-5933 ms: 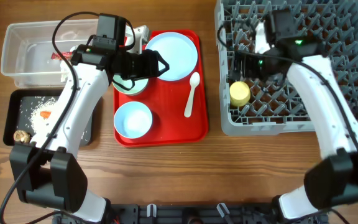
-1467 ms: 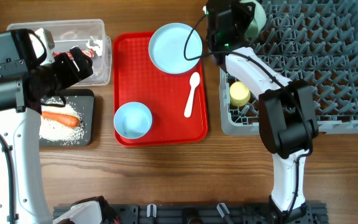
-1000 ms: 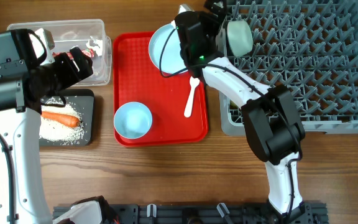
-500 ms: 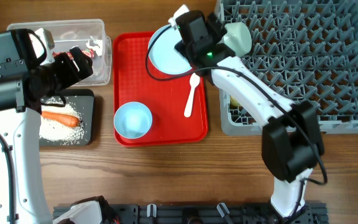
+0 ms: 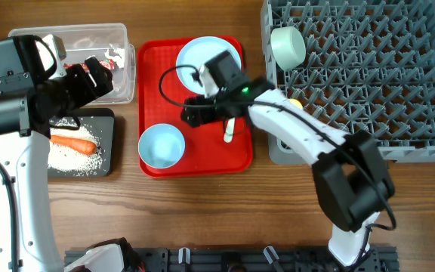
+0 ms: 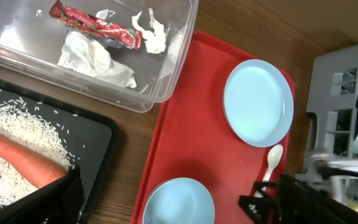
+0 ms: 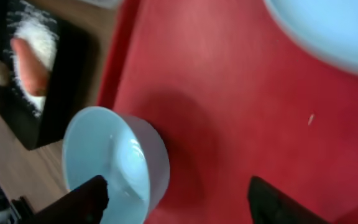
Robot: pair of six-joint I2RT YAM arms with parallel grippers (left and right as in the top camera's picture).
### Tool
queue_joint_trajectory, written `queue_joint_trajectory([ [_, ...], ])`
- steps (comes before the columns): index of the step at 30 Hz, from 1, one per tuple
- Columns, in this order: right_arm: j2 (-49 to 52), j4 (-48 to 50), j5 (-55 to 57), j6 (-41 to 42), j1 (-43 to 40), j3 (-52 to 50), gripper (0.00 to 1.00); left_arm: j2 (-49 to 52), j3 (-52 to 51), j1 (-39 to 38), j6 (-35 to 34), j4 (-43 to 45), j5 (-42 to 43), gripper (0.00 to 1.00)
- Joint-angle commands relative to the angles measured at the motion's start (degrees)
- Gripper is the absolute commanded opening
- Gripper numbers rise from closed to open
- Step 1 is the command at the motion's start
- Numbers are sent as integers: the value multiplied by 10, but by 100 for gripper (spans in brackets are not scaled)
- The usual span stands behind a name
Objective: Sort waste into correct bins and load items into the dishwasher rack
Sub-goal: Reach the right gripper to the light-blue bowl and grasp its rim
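bare red tray (image 5: 157, 83) around bowl (image 5: 161, 145), plate (image 5: 195, 53) beyond (spoon (image 6: 273, 155) to right)

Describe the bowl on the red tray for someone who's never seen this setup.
Find the red tray mid-table. The bowl sits in its near-left corner. It is deep and round, unlike the flat plate at the far end and the white spoon.

Bright, even light, soft shadows; the right wrist view is blurred.

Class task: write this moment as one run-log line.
right gripper: open, near bowl on red tray | left gripper: open, empty | rack: other bowl loaded | plate, spoon: on tray
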Motion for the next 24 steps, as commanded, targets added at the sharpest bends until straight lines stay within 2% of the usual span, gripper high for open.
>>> queue_joint_trajectory([
  [1, 18, 7, 38, 83, 29, -21, 64, 1, 5, 2, 3, 2, -3, 100],
  [5, 24, 16, 70, 85, 60, -21, 52, 1, 5, 2, 3, 2, -3, 100],
  [9, 33, 20, 119, 132, 79, -21, 33, 1, 5, 2, 3, 2, -3, 100],
  [14, 58, 31, 122, 169, 79, -21, 24, 1, 5, 2, 3, 2, -3, 100],
  [17, 60, 31, 118, 172, 78, -20, 5, 1, 5, 2, 3, 2, -3, 100],
  [21, 53, 21, 123, 160, 76, -4, 5, 1, 5, 2, 3, 2, -3, 100],
  [24, 19, -20, 179, 125, 60, 24, 4, 1, 5, 2, 3, 2, -3, 100],
])
